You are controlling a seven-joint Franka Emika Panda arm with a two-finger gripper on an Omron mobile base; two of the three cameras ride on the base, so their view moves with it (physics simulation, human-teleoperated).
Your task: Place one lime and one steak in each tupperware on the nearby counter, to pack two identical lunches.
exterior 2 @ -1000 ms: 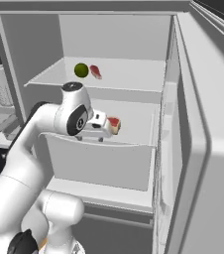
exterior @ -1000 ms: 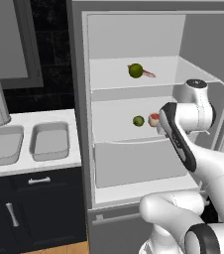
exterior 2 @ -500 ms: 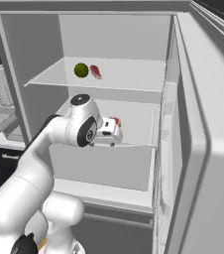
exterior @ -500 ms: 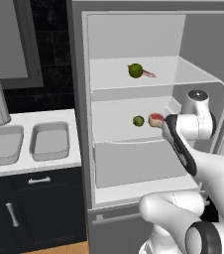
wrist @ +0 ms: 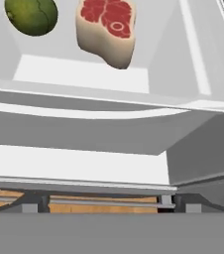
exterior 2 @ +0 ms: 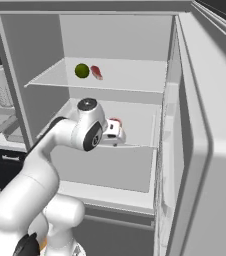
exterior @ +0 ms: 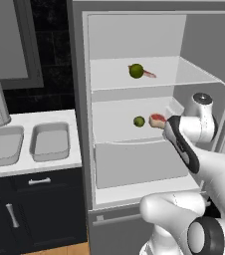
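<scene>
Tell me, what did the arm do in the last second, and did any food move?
The arm moved right and down at the front of the fridge, toward the middle shelf, bringing its open claw close to the steak beside the lime. It has grabbed nothing. Both limes and both steaks stayed put, and the two tubs on the counter sit as before.

Kitchen: open fridge (exterior: 134,45), counter (exterior: 15,167).
</scene>
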